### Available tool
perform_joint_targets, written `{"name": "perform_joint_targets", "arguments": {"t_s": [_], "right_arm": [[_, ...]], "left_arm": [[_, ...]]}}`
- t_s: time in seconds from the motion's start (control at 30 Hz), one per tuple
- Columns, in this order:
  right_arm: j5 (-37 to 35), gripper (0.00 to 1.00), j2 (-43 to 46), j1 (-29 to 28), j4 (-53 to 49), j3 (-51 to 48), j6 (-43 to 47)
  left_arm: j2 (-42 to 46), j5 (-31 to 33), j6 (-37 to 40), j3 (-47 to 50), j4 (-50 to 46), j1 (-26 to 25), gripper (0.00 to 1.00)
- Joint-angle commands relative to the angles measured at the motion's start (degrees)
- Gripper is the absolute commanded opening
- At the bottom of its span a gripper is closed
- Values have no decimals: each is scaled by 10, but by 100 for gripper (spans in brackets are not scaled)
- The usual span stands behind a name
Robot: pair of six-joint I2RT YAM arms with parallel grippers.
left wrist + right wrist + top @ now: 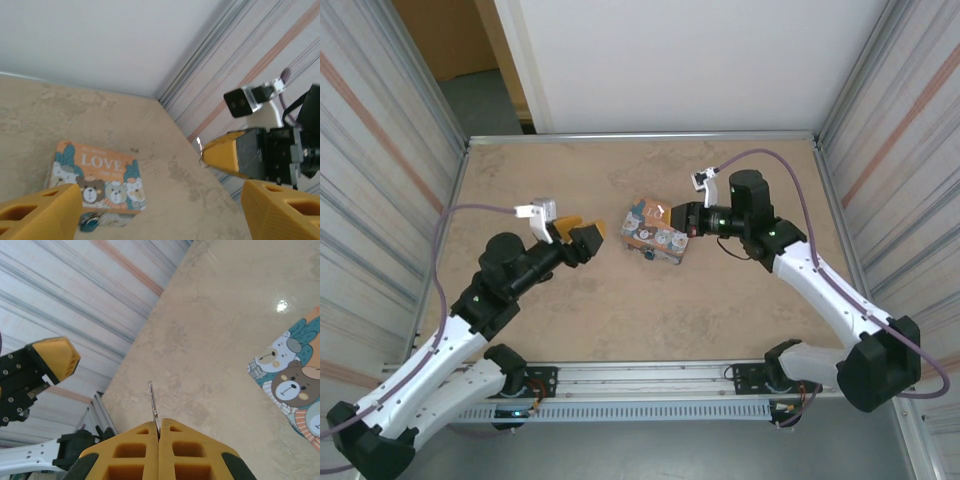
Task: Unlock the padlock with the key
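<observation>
The tiny blue padlock (90, 221) with its silver shackle lies at the near edge of the orange-and-teal LOVE tin (97, 177), partly cut off by my left finger. From above, the padlock (648, 254) is a dark speck beside the tin (655, 232). My right gripper (159, 427) is shut on the thin silver key (152, 400), whose blade sticks out past the fingertips, above the table and right of the tin. My left gripper (160, 200) stands open, left of the tin and apart from it, with nothing between its fingers.
The tin lies mid-table between both grippers (582, 238) (675, 218). Striped walls (380, 150) close in the left and right sides, and a white panel (690, 60) the back. Bare tabletop (650, 320) stretches in front of the tin.
</observation>
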State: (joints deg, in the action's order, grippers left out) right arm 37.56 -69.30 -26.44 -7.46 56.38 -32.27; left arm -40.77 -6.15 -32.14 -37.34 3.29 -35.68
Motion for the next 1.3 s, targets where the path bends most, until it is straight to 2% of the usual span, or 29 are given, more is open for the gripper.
{"name": "perform_joint_targets", "arguments": {"t_s": [0.0, 0.6, 0.93, 1.27], "right_arm": [[29, 0, -21, 12, 2, -2, 17], [61, 0, -138, 42, 100, -55, -35], [83, 0, -200, 44, 160, -69, -60], [88, 0, -235, 43, 175, -79, -61]], "left_arm": [[9, 0, 45, 21, -24, 2, 83], [-53, -59, 61, 101, 13, 2, 82], [-87, -65, 66, 122, 29, 2, 81], [-129, -75, 73, 127, 39, -2, 78]]}}
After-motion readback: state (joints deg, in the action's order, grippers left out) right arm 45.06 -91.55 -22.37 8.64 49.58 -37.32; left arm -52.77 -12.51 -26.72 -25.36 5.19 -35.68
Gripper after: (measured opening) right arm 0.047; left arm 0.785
